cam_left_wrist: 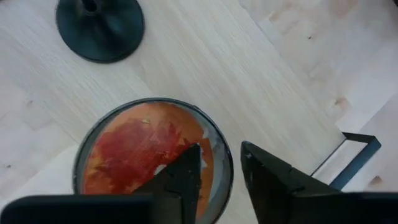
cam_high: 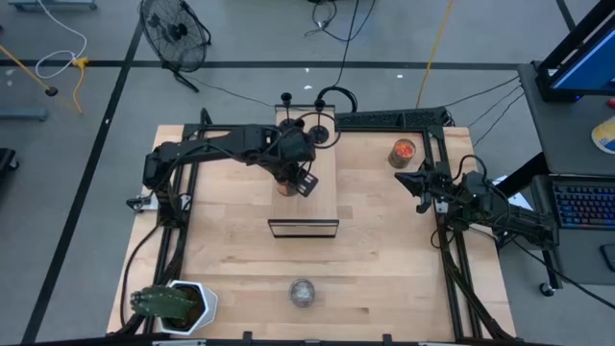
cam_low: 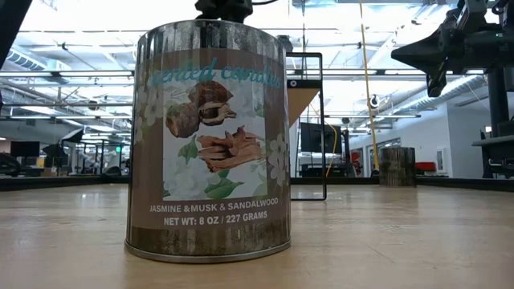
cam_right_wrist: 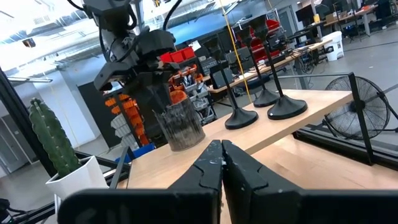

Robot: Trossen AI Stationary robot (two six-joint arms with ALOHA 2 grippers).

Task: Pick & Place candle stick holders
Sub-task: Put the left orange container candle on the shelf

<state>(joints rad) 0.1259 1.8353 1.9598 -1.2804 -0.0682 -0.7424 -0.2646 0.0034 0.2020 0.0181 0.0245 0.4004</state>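
Three black candle stick holders (cam_right_wrist: pixel 266 99), each a disc base with a thin stem, stand at the far end of a raised wooden platform (cam_high: pixel 322 197); one base (cam_left_wrist: pixel 99 28) shows in the left wrist view. My left gripper (cam_left_wrist: pixel 221 155) is open and points steeply down over a brownish jar with an orange top (cam_left_wrist: pixel 143 155) that stands on the platform. One finger hangs over the orange top and the other outside the rim, with a gap on both sides. My right gripper (cam_right_wrist: pixel 222 149) waits shut at the table's right side (cam_high: pixel 415 181).
A second orange-topped jar (cam_high: pixel 403 152) stands at the back right of the table. A labelled candle tin (cam_low: pixel 209 140) sits near the front edge (cam_high: pixel 302 292). A cactus in a white pot (cam_high: pixel 173 306) is at the front left. A black frame (cam_high: pixel 303 228) fronts the platform.
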